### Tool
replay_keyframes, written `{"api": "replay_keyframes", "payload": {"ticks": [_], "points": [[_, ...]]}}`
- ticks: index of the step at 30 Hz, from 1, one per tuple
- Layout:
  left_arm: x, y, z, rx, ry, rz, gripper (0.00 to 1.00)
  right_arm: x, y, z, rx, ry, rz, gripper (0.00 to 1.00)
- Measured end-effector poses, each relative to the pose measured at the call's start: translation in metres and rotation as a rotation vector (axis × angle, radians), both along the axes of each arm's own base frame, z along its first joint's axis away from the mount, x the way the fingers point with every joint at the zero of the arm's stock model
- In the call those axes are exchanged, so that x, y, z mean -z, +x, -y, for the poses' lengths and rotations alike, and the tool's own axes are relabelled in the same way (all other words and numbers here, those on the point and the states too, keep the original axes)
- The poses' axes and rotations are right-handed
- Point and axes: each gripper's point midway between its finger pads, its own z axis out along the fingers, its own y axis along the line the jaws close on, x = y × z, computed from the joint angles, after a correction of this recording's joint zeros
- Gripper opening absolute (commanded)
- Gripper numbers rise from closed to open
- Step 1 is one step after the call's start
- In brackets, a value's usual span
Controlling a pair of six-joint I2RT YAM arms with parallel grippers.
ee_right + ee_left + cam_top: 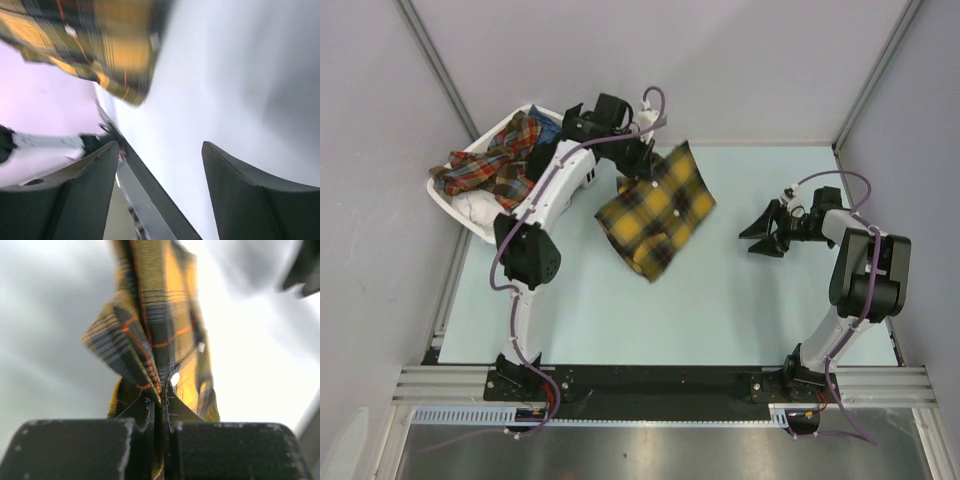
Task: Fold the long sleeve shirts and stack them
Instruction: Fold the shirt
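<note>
Left tool (pixel 162 390) clamped, right tool (pixel 160 165) spread

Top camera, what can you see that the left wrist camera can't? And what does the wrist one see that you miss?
Only the top camera shows the basket with red plaid clothes in it, plus the whole left arm and right arm. Only the left wrist camera shows, up close, the fingers pinched shut on a fold of cloth, with a white button right beside them. Both show the yellow plaid shirt held by the left gripper.
</note>
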Motion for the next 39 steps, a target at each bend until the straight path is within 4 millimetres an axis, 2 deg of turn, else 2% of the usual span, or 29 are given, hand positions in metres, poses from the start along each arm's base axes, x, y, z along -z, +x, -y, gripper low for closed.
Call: {"api": "replay_keyframes", "payload": {"ticks": [2, 4, 6, 7, 9, 11, 14, 15, 16, 18, 20, 21, 22, 25, 28, 30, 32, 35, 37, 39], "points": [[-0.038, 0.007, -0.017, -0.006, 0.093, 0.176, 0.0, -0.011, 0.008, -0.003, 0.045, 0.03, 0.013, 0.8], [-0.064, 0.002, -0.029, -0.006, 0.194, 0.305, 0.0, -0.019, 0.013, -0.006, 0.083, 0.061, 0.017, 0.81], [-0.074, -0.012, -0.029, 0.017, 0.277, 0.388, 0.0, -0.018, 0.013, -0.009, 0.114, 0.094, -0.006, 0.81], [-0.073, -0.021, -0.027, 0.038, 0.31, 0.405, 0.0, -0.015, 0.012, -0.01, 0.13, 0.108, -0.023, 0.82], [-0.056, -0.04, -0.013, 0.096, 0.39, 0.434, 0.0, -0.007, 0.006, -0.011, 0.158, 0.131, -0.07, 0.85], [-0.026, -0.056, 0.012, 0.165, 0.461, 0.435, 0.0, 0.004, 0.001, -0.011, 0.187, 0.15, -0.12, 0.85], [0.032, -0.076, 0.063, 0.255, 0.524, 0.406, 0.0, 0.017, -0.002, -0.006, 0.218, 0.164, -0.163, 0.85], [0.061, -0.088, 0.084, 0.283, 0.539, 0.372, 0.01, 0.023, -0.004, -0.002, 0.235, 0.169, -0.182, 0.85], [0.082, -0.096, 0.095, 0.301, 0.55, 0.345, 0.02, 0.027, -0.007, 0.001, 0.25, 0.175, -0.2, 0.85], [0.129, -0.122, 0.117, 0.331, 0.566, 0.257, 0.16, 0.038, -0.017, 0.01, 0.29, 0.185, -0.244, 0.85], [0.159, -0.144, 0.128, 0.346, 0.57, 0.181, 0.57, 0.041, -0.027, 0.016, 0.313, 0.207, -0.265, 0.86], [0.163, -0.15, 0.132, 0.344, 0.553, 0.152, 0.67, 0.041, -0.03, 0.019, 0.327, 0.206, -0.266, 0.86], [0.162, -0.156, 0.136, 0.339, 0.524, 0.123, 0.83, 0.041, -0.034, 0.02, 0.339, 0.209, -0.269, 0.87], [0.139, -0.161, 0.152, 0.333, 0.401, 0.088, 0.86, 0.039, -0.051, 0.015, 0.356, 0.215, -0.29, 0.89], [0.093, -0.161, 0.157, 0.342, 0.257, 0.081, 0.84, 0.039, -0.061, 0.007, 0.359, 0.212, -0.311, 0.89], [0.057, -0.156, 0.147, 0.334, 0.153, 0.075, 0.82, 0.039, -0.06, 0.001, 0.357, 0.211, -0.315, 0.85], [0.019, -0.138, 0.12, 0.293, 0.053, 0.082, 0.79, 0.041, -0.054, -0.004, 0.361, 0.197, -0.309, 0.8], [-0.02, -0.08, 0.059, 0.146, -0.018, 0.125, 0.72, 0.046, -0.046, -0.023, 0.322, 0.179, -0.299, 0.73], [-0.02, -0.037, 0.014, 0.031, -0.011, 0.131, 0.68, 0.049, -0.036, -0.035, 0.294, 0.166, -0.28, 0.68], [-0.001, -0.006, -0.02, -0.053, 0.016, 0.099, 0.67, 0.054, -0.026, -0.043, 0.276, 0.145, -0.272, 0.54]]}}
